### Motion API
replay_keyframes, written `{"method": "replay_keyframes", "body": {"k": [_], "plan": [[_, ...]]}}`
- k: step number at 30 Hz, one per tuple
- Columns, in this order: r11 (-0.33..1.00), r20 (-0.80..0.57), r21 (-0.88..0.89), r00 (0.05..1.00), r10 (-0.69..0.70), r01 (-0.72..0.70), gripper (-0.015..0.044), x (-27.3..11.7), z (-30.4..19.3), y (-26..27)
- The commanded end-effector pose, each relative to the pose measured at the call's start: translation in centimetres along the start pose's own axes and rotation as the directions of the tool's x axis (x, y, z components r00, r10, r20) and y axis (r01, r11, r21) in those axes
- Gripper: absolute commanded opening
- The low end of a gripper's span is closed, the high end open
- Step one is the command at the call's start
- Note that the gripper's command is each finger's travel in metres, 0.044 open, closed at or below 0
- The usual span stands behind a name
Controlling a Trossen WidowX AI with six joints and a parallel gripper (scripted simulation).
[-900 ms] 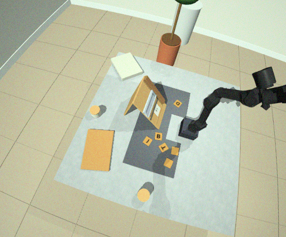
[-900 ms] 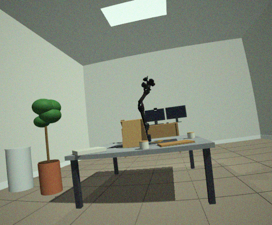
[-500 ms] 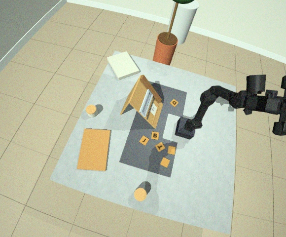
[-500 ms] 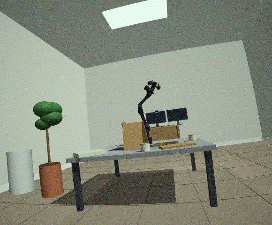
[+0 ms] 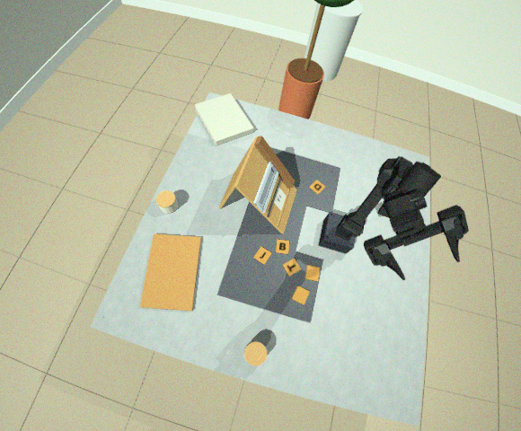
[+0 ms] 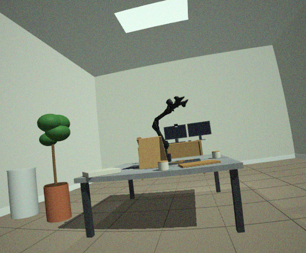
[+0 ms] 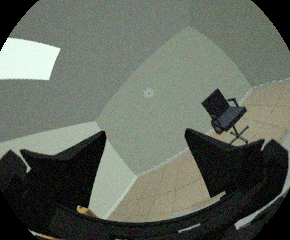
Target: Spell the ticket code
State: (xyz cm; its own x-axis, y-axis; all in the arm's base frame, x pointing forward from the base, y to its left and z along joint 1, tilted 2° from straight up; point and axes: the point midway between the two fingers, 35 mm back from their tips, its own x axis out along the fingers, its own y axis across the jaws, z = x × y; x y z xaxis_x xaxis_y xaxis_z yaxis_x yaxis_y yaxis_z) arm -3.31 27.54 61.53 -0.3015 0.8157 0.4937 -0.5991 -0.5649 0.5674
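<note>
My gripper [image 5: 431, 269] [image 6: 185, 99] [image 7: 146, 134] is open and empty, raised high above the counter, fingers pointing away from the board. The wooden board [image 5: 243, 178] [image 6: 149, 152] stands tilted like a tent. Its front carries a pale rail [image 5: 267, 187] and a small ticket [image 5: 279, 198], whose print is too small to read. Tiles B [image 5: 282, 246], J [image 5: 262, 255] and T [image 5: 291, 267] lie near the board's lower end. Two tiles without a readable letter [image 5: 312, 272] [image 5: 300, 295] lie beside them. Another tile [image 5: 317, 186], O or D, lies apart beside the board.
A dark mat [image 5: 251, 278] lies under the tiles. An orange flat slab [image 5: 172, 272], a cream block [image 5: 225, 118] [image 6: 101, 172] and two round wooden-topped cups [image 5: 166, 200] [image 5: 255, 353] stand around it on the counter [image 5: 367, 352]. A plant pot [image 5: 299, 94] [image 6: 57, 202] stands beyond the edge.
</note>
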Motion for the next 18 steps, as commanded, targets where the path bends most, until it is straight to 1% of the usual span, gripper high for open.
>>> {"method": "replay_keyframes", "body": {"k": [1, 5, 9, 13, 18], "plan": [[0.976, 0.034, -0.155, 0.989, -0.147, 0.150, 0.0440, -2.3, 1.0, -4.4], [0.892, 0.082, -0.297, 0.940, -0.332, 0.341, 0.0440, -5.8, 2.1, -10.1], [0.768, 0.134, -0.391, 0.857, -0.498, 0.508, 0.0440, -10.5, 3.0, -15.1], [0.616, 0.189, -0.449, 0.743, -0.643, 0.647, 0.0440, -16.0, 3.7, -19.3], [0.399, 0.253, -0.485, 0.561, -0.788, 0.779, 0.0440, -24.1, 3.7, -23.5]]}}
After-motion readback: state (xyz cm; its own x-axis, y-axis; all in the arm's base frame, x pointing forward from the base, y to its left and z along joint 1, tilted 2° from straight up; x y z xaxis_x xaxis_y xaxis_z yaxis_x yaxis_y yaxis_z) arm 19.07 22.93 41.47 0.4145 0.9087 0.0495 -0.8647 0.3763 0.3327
